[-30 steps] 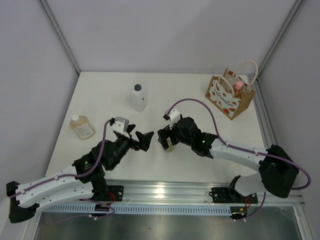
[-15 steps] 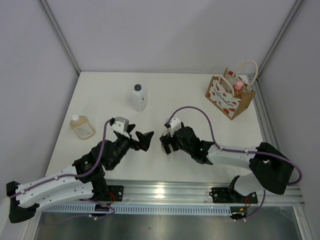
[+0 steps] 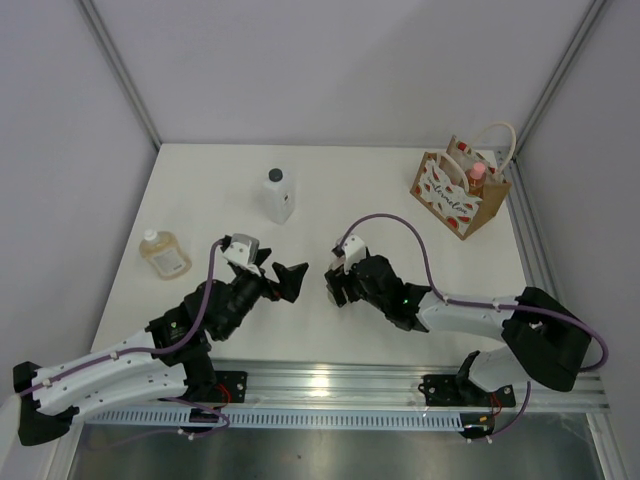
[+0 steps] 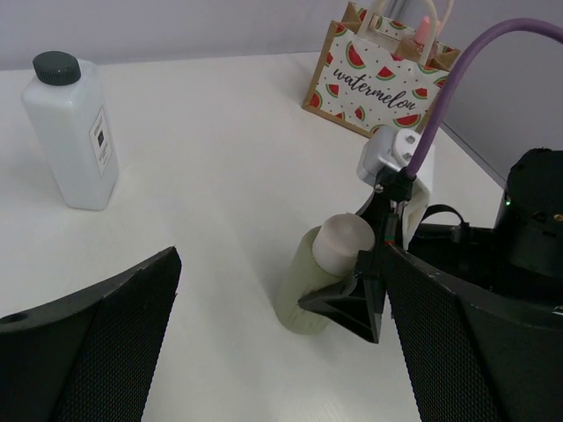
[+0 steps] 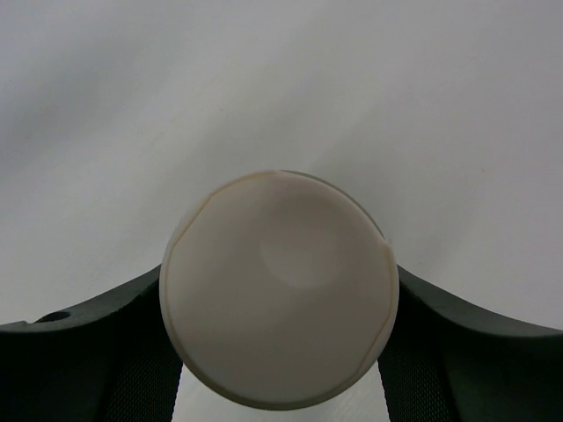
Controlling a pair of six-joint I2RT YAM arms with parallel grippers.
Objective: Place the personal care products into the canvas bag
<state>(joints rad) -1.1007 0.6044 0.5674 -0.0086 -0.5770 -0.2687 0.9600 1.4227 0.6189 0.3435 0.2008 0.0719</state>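
The beige bottle (image 4: pixel 310 290) with its cream cap (image 5: pixel 279 299) stands upright at the table's middle. My right gripper (image 3: pixel 338 284) reaches it from the right, slanting down, its fingers (image 5: pixel 84 352) pressed to both sides just below the cap. My left gripper (image 3: pixel 284 277) hangs open a little to the left of it, holding nothing. The white bottle with a black cap (image 3: pixel 279 195) stands at the back. The amber flask (image 3: pixel 163 254) sits at the left. The canvas bag (image 3: pixel 458 192) stands at the back right with the orange, pink-capped bottle (image 3: pixel 476 177) inside.
Grey walls close in the table on three sides. The arms' mounting rail (image 3: pixel 330 385) runs along the near edge. My right arm's purple cable (image 3: pixel 400 225) loops above the table between the gripper and the bag.
My right gripper has sunk lower at the beige bottle and its fingers have closed in on it. The left arm and the other bottles have not moved.
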